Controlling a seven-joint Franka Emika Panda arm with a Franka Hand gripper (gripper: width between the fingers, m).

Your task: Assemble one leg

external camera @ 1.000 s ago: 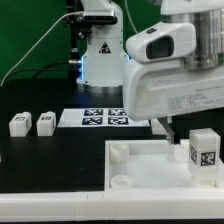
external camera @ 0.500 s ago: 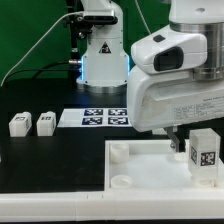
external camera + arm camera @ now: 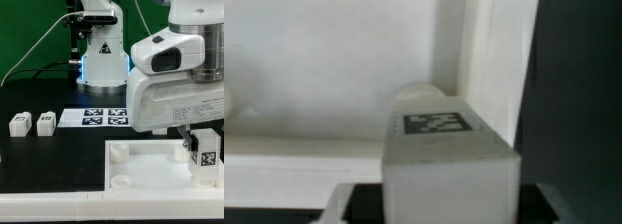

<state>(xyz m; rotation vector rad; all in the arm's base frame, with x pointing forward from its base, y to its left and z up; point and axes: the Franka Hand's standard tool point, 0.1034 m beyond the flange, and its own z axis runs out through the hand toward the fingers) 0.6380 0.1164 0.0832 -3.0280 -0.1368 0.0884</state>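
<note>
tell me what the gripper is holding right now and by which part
A leg, pinched by two opposite sides near its upper end, between the fingers of the gripper, over the white panel.

The arm reaches down at the exterior view's right, pincer [image 3: 200, 141] clamped on the leg [image 3: 207, 155].
</note>
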